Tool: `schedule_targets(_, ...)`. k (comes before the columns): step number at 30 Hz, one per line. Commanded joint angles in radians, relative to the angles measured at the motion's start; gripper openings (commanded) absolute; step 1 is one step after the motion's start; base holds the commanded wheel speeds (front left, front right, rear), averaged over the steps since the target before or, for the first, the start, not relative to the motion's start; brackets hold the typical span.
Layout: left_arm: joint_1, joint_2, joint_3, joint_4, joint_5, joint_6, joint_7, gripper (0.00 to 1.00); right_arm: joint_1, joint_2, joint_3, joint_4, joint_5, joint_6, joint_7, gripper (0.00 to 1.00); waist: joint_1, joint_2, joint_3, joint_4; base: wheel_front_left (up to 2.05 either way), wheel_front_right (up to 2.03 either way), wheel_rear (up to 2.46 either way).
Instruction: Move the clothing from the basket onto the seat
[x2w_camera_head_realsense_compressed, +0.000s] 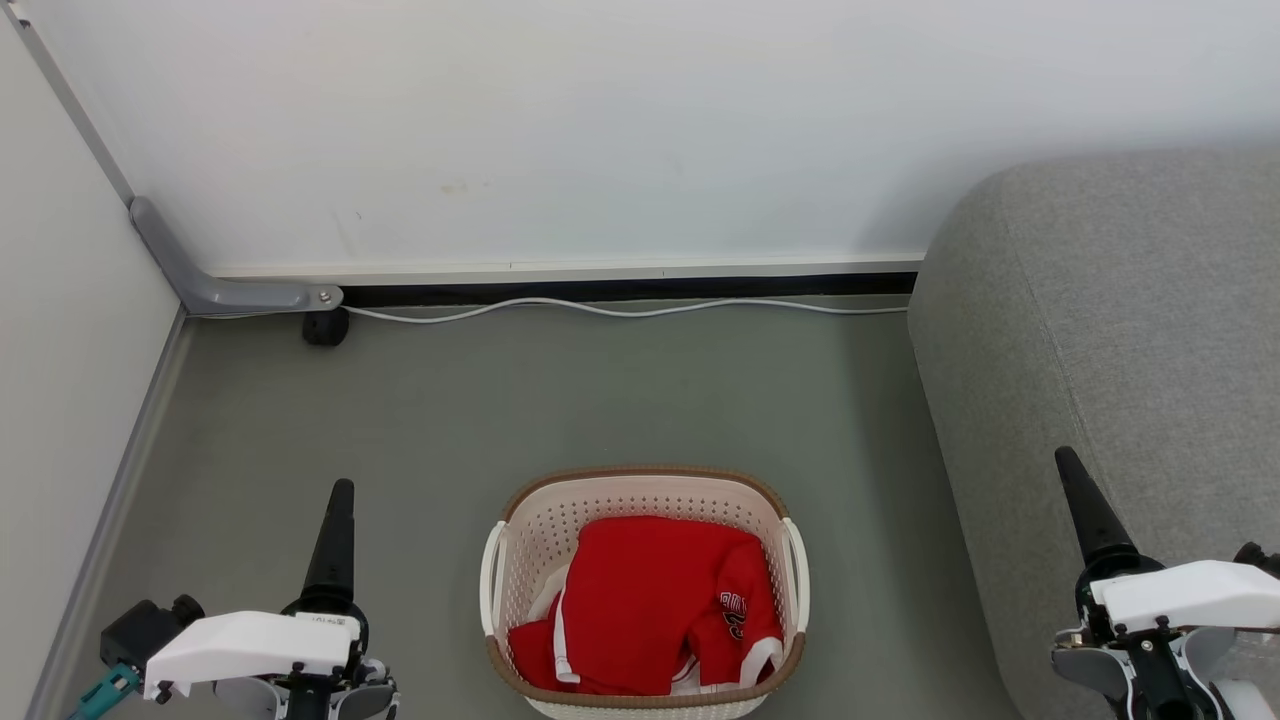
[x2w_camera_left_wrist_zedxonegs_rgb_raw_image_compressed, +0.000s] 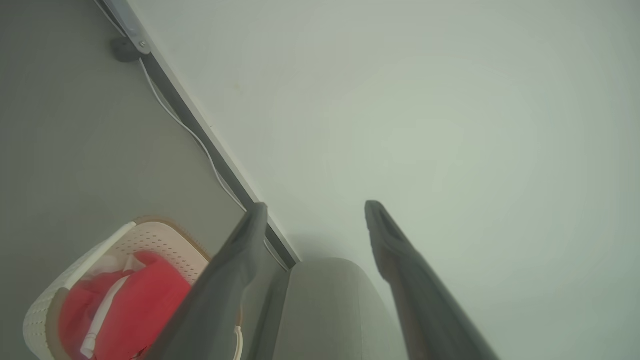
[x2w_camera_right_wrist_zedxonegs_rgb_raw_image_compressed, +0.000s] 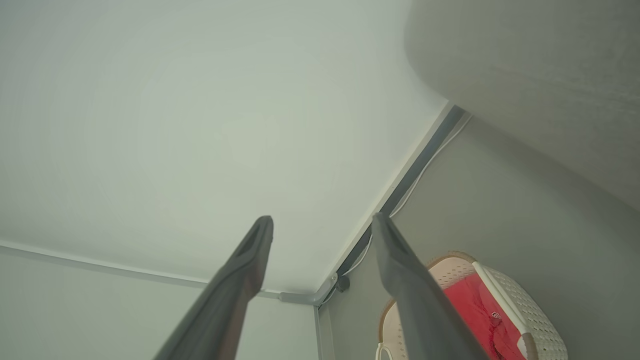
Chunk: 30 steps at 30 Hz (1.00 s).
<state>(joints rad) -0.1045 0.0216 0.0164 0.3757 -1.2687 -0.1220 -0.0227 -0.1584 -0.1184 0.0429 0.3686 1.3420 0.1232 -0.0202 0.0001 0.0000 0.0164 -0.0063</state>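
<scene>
Red clothing (x2w_camera_head_realsense_compressed: 640, 600) with white trim lies bunched in the cream perforated basket (x2w_camera_head_realsense_compressed: 640, 472) on the floor at the bottom middle of the head view. The grey seat (x2w_camera_head_realsense_compressed: 1100, 330) rises to its right. My left gripper (x2w_camera_head_realsense_compressed: 342, 490) hovers left of the basket, and my right gripper (x2w_camera_head_realsense_compressed: 1068, 460) hangs over the seat's front edge. Both are apart from the clothing. In the left wrist view the left gripper (x2w_camera_left_wrist_zedxonegs_rgb_raw_image_compressed: 316, 206) stands open and empty, with basket (x2w_camera_left_wrist_zedxonegs_rgb_raw_image_compressed: 45, 305), clothing (x2w_camera_left_wrist_zedxonegs_rgb_raw_image_compressed: 145, 300) and seat (x2w_camera_left_wrist_zedxonegs_rgb_raw_image_compressed: 330, 300) below. My right gripper (x2w_camera_right_wrist_zedxonegs_rgb_raw_image_compressed: 322, 219) is open too, beside basket (x2w_camera_right_wrist_zedxonegs_rgb_raw_image_compressed: 530, 310), clothing (x2w_camera_right_wrist_zedxonegs_rgb_raw_image_compressed: 475, 310) and seat (x2w_camera_right_wrist_zedxonegs_rgb_raw_image_compressed: 540, 75).
A white wall runs along the back, with a white cable (x2w_camera_head_realsense_compressed: 620, 308) lying at its base. A grey bracket (x2w_camera_head_realsense_compressed: 220, 290) and a small black caster (x2w_camera_head_realsense_compressed: 326, 326) sit in the back left corner. Another wall closes the left side. Grey floor (x2w_camera_head_realsense_compressed: 600, 400) surrounds the basket.
</scene>
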Motion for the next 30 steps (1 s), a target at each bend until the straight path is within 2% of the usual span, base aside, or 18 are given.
schedule_targets(1,-0.065,0.015,0.006,-0.019,0.046,-0.003,-0.014,1.00,-0.055,-0.027,0.017,-0.020,-0.037,0.005,-0.017,1.00,0.0000,0.0000,0.000,0.000,0.00,0.00,0.00)
schedule_targets(14,-0.099,0.017,-0.013,0.002,0.290,-0.001,-0.052,1.00,-0.097,-0.057,0.060,-0.004,-0.227,0.005,-0.055,1.00,0.0000,0.0000,0.004,-0.005,0.00,0.00,0.00)
schedule_targets(30,-0.132,0.020,-0.055,0.046,0.576,0.060,-0.097,1.00,-0.140,-0.084,0.101,0.033,-0.457,0.006,-0.100,1.00,0.0000,0.0000,0.005,-0.009,0.00,0.00,0.00)
